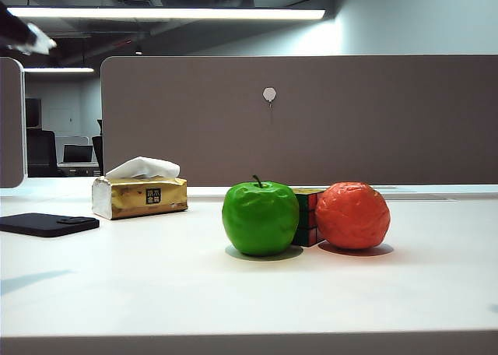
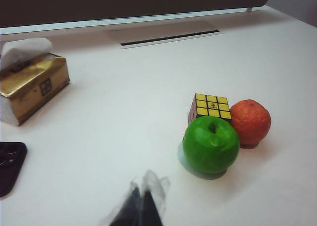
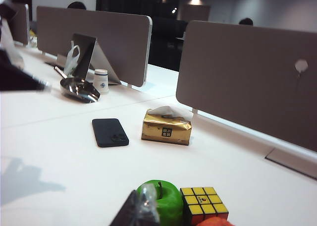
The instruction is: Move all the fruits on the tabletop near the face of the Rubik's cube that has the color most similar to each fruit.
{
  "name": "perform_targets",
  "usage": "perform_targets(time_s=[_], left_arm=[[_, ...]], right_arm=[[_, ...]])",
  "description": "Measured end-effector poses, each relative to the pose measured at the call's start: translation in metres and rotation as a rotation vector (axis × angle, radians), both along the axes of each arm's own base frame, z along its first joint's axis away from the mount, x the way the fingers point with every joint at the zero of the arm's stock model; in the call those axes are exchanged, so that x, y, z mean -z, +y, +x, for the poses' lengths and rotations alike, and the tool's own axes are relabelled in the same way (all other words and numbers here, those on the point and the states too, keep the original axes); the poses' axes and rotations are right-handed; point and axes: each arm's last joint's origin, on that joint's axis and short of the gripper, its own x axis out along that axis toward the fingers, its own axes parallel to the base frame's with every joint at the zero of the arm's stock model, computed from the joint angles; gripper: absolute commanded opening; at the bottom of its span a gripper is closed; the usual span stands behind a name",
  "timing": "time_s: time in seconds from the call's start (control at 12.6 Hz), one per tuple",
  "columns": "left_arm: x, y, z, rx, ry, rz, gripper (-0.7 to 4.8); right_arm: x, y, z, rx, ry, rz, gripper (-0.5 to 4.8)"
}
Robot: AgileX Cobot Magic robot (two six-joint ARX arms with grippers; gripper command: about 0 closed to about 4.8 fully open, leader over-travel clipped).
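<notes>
Green apple (image 1: 261, 219) and orange-red fruit (image 1: 352, 216) flank the Rubik's cube (image 1: 308, 216) on my white tabletop (image 1: 156, 285). My left gripper (image 2: 141, 206) and right gripper (image 3: 141, 208) hover apart, fingers together, holding nothing.

Left claw (image 2: 143, 203), right claw (image 3: 141, 208): black, clear film-wrapped tips.

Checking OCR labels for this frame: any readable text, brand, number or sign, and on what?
Gold tissue pack: a small dark label with light characters on its side, too small and blurred to read in any view.
Rubik's cube: a small mark on the centre yellow sticker, not legible.
Black phone: no text visible.
Green apple and orange-red fruit: no stickers or print.
Nothing else carries text.
</notes>
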Motion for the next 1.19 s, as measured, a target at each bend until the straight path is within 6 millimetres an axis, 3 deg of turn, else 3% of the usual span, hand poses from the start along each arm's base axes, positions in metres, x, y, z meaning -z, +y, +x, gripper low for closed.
perform_targets(time_s=[0.32, 0.64, 0.72, 0.8, 0.95, 1.03, 1.19], left_arm=[[0.009, -0.002, 0.003, 0.016, -0.04, -0.021, -0.05], [0.009, -0.002, 0.003, 0.025, -0.077, 0.015, -0.05], [0.014, -0.002, 0.003, 0.027, -0.077, 0.028, -0.05], [0.035, -0.001, 0.004, -0.002, -0.027, 0.055, -0.05], [0.044, 0.0, 0.005, -0.04, 0.0, 0.059, -0.05], [0.051, 0.001, 0.006, -0.091, -0.012, 0.046, -0.05], [0.05, 0.001, 0.007, -0.117, -0.032, 0.042, -0.05]], right_arm=[[0.033, 0.004, 0.009, -0.024, 0.148, 0.045, -0.01], [0.029, -0.007, 0.019, 0.075, 0.117, 0.092, -0.01], [0.029, -0.012, 0.023, 0.14, 0.114, 0.095, -0.01], [0.028, -0.026, 0.031, 0.305, 0.103, 0.107, -0.01], [0.027, -0.032, 0.034, 0.376, 0.086, 0.12, -0.01], [0.026, -0.045, 0.038, 0.509, 0.074, 0.128, -0.01], [0.026, -0.05, 0.039, 0.562, 0.07, 0.13, -0.01]])
